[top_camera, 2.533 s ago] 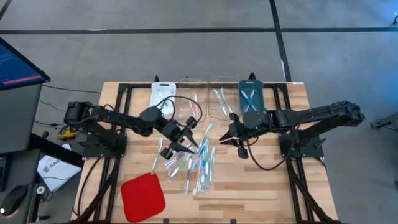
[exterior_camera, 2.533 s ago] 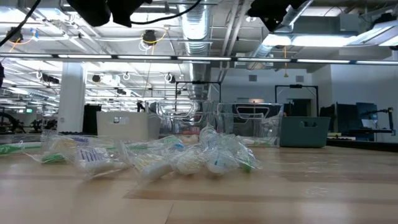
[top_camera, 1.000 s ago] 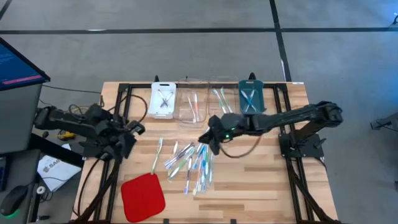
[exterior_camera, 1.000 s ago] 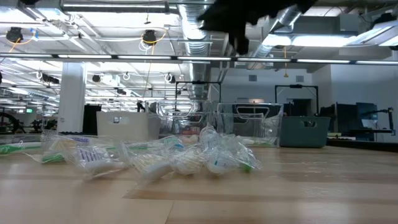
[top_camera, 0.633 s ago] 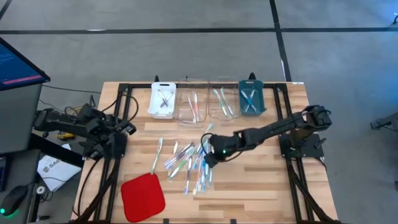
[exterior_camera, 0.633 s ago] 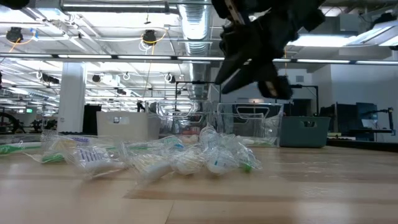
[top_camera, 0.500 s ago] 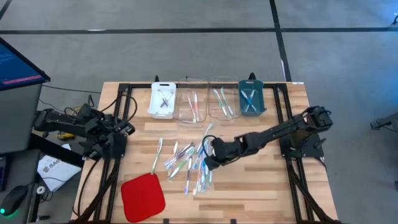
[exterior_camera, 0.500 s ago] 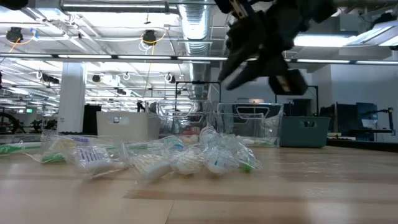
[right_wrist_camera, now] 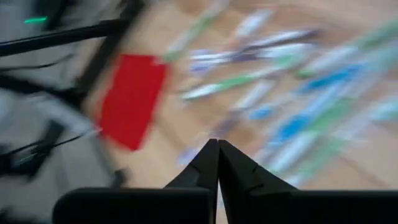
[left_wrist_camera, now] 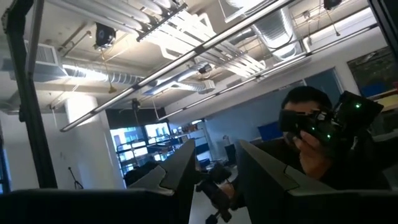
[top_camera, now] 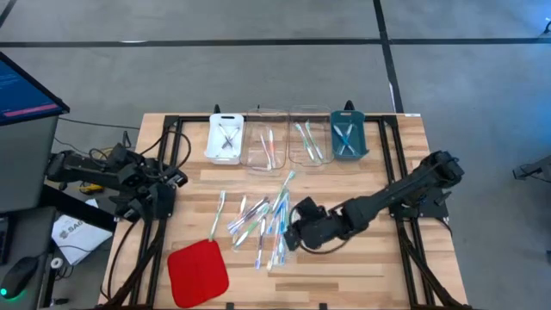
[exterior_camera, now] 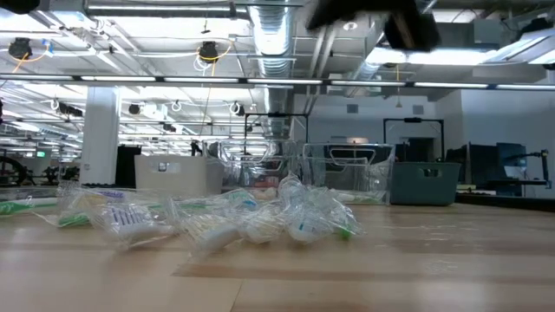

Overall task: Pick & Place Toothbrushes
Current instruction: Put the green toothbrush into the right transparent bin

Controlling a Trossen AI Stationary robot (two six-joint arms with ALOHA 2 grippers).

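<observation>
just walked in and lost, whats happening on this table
A two-armed robot is sorting toothbrushes from a loose pile on the wooden table into the trays along the far edge, which already hold a few. The right end effector is well above the pile's edge, fingers shut, holding nothing visible. The left end effector waits off the table's left side.

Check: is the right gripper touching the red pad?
Apart. The high view shows the right gripper over the toothbrushes, with bare wood between it and the red pad.
</observation>
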